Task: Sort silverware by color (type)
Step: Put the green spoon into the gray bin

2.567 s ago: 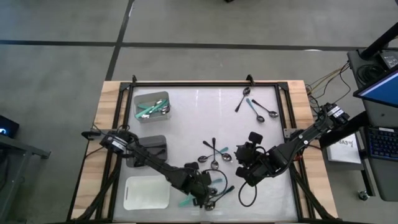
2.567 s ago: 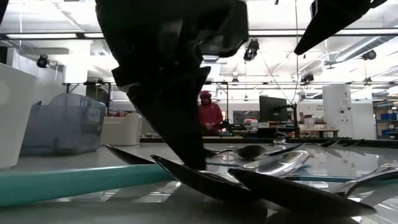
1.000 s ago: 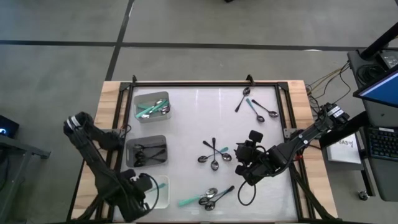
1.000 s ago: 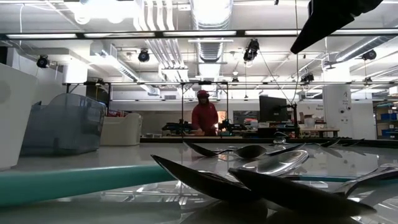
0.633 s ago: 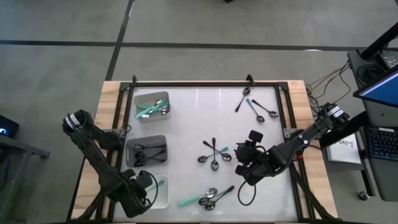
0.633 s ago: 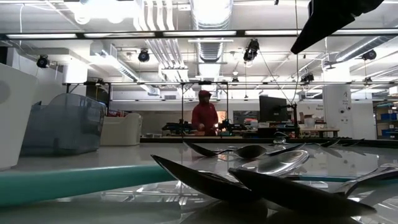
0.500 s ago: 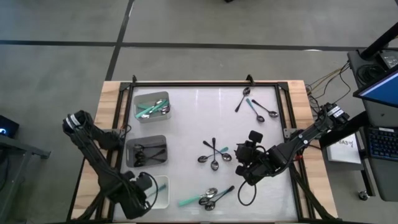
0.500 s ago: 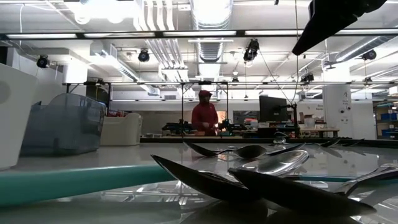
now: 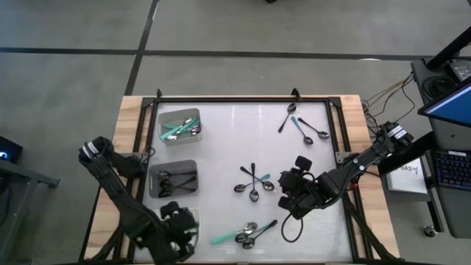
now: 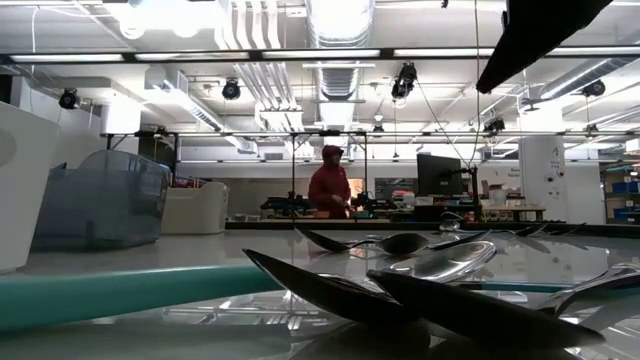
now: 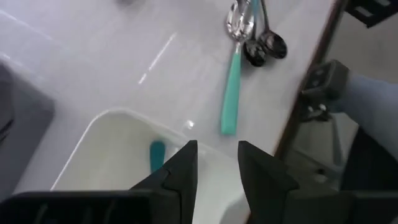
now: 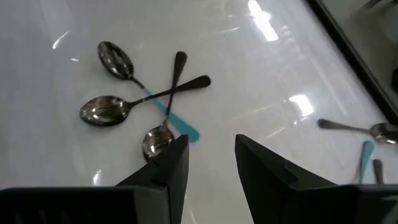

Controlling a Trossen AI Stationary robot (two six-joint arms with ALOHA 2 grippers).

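- While the left gripper (image 11: 214,163) hangs over the white tray (image 11: 99,140), fingers apart and holding nothing, a teal handle tip (image 11: 157,151) lies inside the tray just ahead of them.
- Beyond the tray's rim, a teal-handled spoon (image 11: 234,84) points lengthwise away from the tray, bowl farthest.
- The high view shows the tray's neighbours: the grey tray (image 9: 174,179) of dark spoons beside it.
- The right gripper (image 12: 208,158), fingers parted and empty, hovers near three crossed spoons (image 12: 146,102), well apart from the tray.

Robotics lab spreading out behind the table (image 10: 130,262), ceiling ducts (image 10: 340,30) running overhead, person (image 10: 328,185) standing at benches beyond it
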